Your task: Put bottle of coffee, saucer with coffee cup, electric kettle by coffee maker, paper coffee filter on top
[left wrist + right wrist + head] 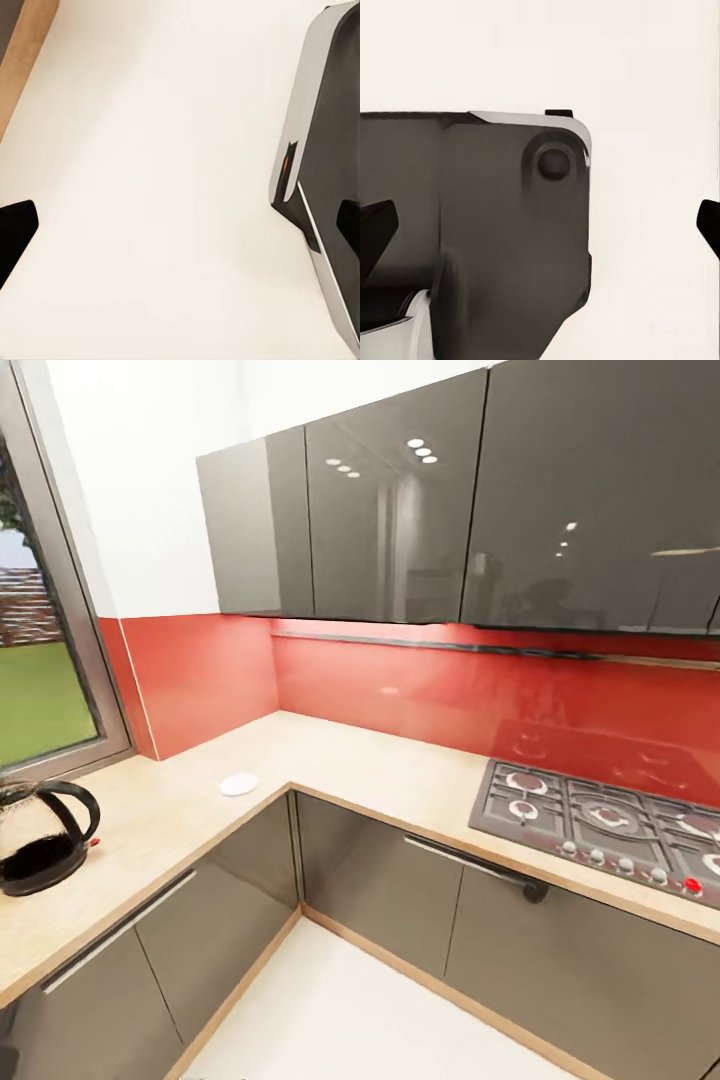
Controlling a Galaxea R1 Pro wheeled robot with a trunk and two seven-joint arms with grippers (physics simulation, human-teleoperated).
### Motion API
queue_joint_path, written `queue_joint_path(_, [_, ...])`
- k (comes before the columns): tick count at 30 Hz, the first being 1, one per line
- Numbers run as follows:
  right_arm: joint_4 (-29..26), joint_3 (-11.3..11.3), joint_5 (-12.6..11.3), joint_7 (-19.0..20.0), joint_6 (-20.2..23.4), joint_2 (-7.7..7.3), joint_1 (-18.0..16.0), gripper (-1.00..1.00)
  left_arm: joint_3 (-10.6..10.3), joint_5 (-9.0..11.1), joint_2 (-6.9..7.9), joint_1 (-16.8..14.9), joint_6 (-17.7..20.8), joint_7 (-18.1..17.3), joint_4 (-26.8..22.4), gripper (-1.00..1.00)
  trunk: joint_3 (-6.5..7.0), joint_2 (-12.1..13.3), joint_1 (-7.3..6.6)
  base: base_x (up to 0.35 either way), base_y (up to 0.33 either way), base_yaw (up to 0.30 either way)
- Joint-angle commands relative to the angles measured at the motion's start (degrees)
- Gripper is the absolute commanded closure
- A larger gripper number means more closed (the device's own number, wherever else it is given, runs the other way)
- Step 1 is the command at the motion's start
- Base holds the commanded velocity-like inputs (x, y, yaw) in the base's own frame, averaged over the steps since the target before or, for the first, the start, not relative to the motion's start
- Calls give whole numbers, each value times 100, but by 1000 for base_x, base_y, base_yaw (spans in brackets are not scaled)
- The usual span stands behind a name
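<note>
Robot was in transit, both arms hung over the floor (165, 187) with fingers spread and empty, while kettle (42, 838) and saucer (239, 784) waited on the tabletop (380, 765).

L-shaped wood countertop (400, 770), grey cabinets (380, 500), red backsplash (420, 690), window (40, 690), gas hob (610, 825), pale floor (340, 1010).

On the L-shaped countertop (400, 770): electric kettle (45, 850) at far left, below the window (40, 660); saucer (239, 784) further right, near the inner corner, well apart from the kettle; cooktop (610, 825) set into the right run. Wall cabinets (450, 500) above the backsplash (420, 690); base cabinets (380, 880) beneath, floor (340, 1010) in front
</note>
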Motion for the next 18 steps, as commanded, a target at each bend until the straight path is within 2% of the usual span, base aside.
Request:
queue_joint_path(1, [6,-37,37,-2,-17,2,-1,-100,33,-56,-3,2,-16,11,-5,-100,0,-2,3,56,-263,280])
queue_joint_path(18, [6,-37,37,-3,-14,2,-1,-100,33,-46,-23,2,-18,16,-60,-100,0,-2,3,5,-275,280])
